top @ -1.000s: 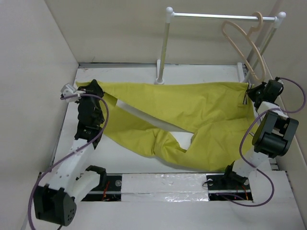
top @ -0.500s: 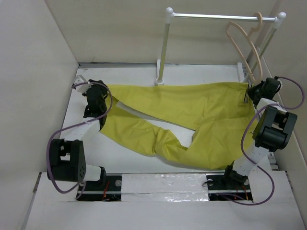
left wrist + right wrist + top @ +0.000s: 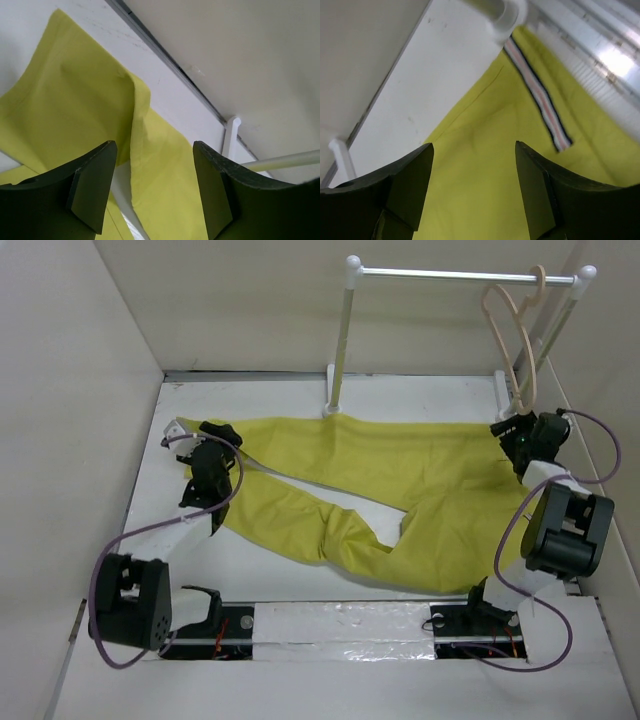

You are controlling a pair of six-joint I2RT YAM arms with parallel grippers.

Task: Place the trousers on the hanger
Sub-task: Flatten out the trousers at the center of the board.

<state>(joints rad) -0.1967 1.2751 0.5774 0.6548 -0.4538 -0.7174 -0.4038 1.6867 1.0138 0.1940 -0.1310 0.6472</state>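
— Mustard cloth, soft and limp. Where do the trousers [image 3: 400, 480] lie?
— Spread flat before the rack [image 3: 340, 340], with the striped waistband [image 3: 536, 95] by its right post. The hanger [image 3: 524, 350] hangs on its rail above.
— Grippers?
— Both gape: left gripper [image 3: 155, 192] and right gripper [image 3: 475, 195] hold nothing.
— Where to grip?
— I'd pinch the firmer waistband; loose legs will likely sag and slide.

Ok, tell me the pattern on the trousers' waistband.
The waistband is white with dark and pinkish stripes; right wrist view.
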